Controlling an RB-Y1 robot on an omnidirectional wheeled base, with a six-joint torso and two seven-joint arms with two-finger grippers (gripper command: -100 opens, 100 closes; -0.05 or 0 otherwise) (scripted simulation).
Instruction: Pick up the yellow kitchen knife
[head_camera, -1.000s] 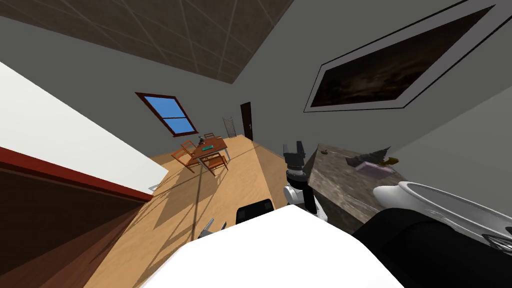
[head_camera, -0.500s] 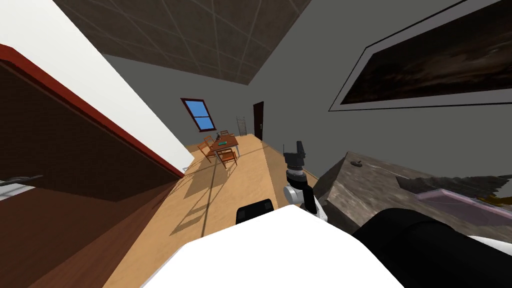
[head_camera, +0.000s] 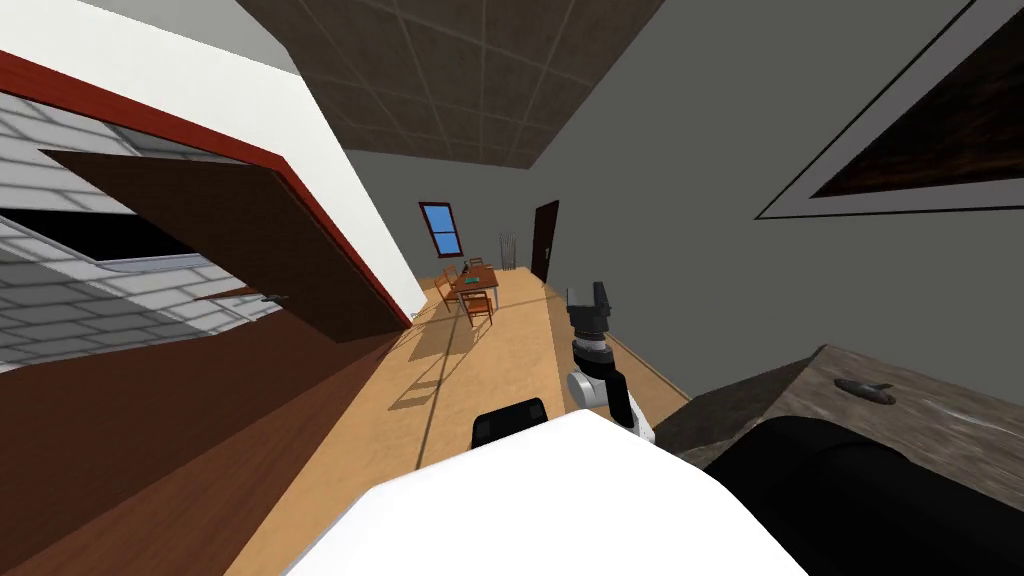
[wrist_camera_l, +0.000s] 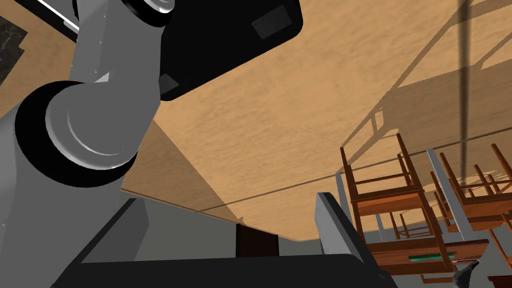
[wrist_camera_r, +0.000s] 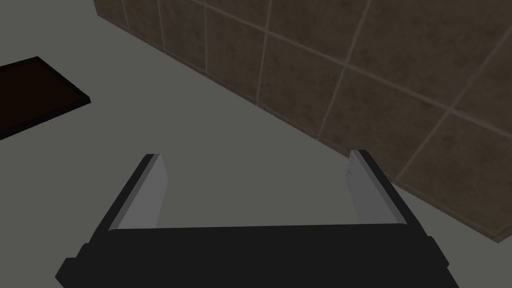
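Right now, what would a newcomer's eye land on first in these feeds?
A large dark brown door stands swung open on the left, white tiled walls behind it. Ahead, my raised, open right gripper juts up over the light wood floor, with a brown wooden dining table and chairs far down the room. At lower right lies a mottled grey stone counter bearing one small dark object.

A wooden table with chairs stands far down the wood floor, near a blue window. A small dark object lies on the stone counter.
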